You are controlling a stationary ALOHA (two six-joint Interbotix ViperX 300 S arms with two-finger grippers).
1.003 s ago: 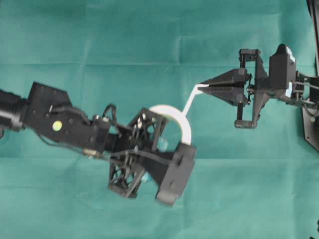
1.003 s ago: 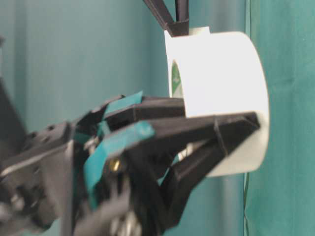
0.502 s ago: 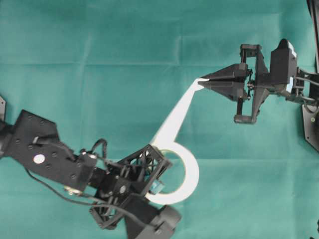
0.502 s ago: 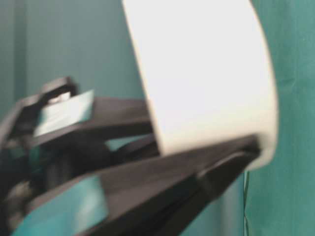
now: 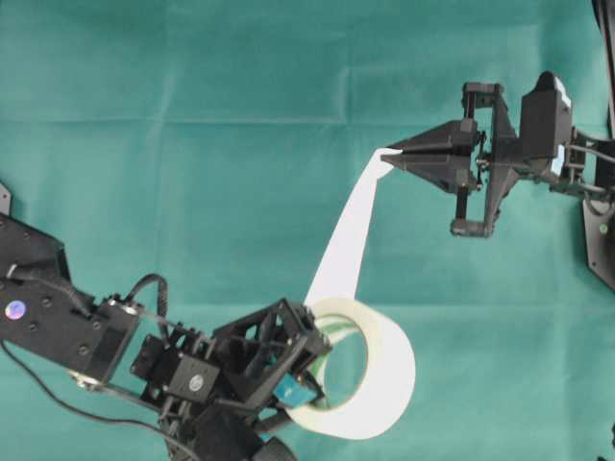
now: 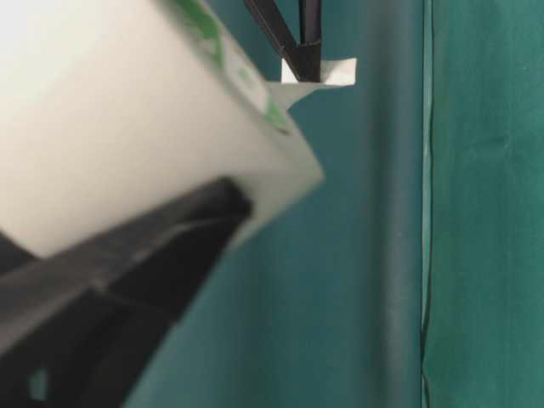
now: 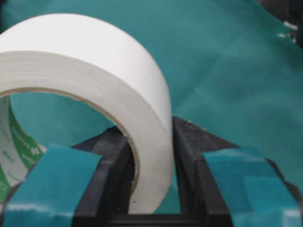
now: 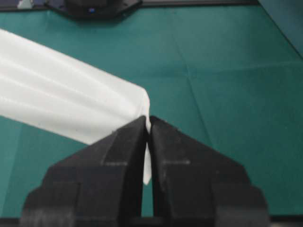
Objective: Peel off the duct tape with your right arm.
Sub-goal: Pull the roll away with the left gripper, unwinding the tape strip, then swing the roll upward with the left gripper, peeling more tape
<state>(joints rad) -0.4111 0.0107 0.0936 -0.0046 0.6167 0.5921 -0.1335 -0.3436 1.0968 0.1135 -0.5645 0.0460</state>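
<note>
Overhead view: two black arms over a green cloth [image 5: 192,144].
Right gripper [image 5: 389,157]: jaws pinched together on the end of the tape strip [image 5: 348,235]; in the right wrist view the two plain fingers [image 8: 118,156] meet with the white tab squeezed between them.
Strip: runs taut from the right gripper down and left to the roll [image 5: 370,370], off the cloth.
Left gripper [image 5: 303,379]: clamped across the roll's wall, one teal-taped finger [image 7: 57,177] inside the core, the other outside.
Roll: held at lower centre, white outside, green-and-white print inside, well apart from the right gripper.
Table-level view: roll large and blurred in the foreground, tab seen beyond it.
</note>
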